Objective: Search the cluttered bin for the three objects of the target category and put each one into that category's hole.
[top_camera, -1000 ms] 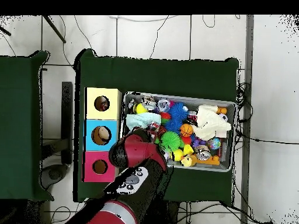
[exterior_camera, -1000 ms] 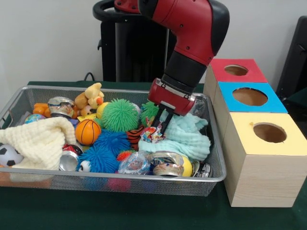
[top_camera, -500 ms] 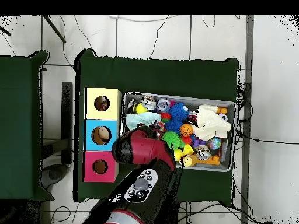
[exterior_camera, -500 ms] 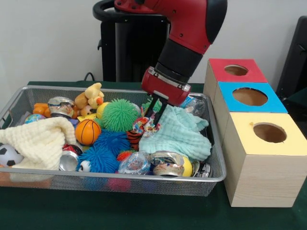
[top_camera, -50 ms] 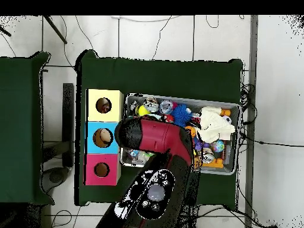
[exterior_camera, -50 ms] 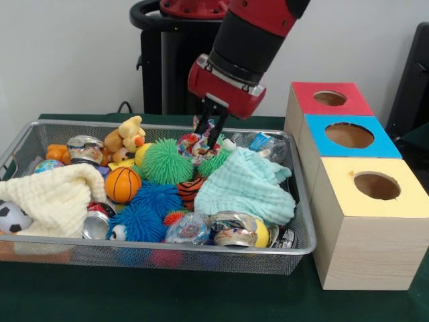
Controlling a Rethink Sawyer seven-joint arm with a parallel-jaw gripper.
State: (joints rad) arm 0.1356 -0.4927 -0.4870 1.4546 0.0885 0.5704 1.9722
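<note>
I see the red and black arm slanting down from the upper right, wrist tilted left. My gripper hangs raised, its dark fingers closed together on a small multicoloured object.

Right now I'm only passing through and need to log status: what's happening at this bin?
The gripper is shut on a crinkly multicoloured object and holds it just above the clutter in the wire bin, over the green spiky ball and the mint cloth. The red, blue and yellow holes stand beside the bin; nothing is over them yet.
</note>
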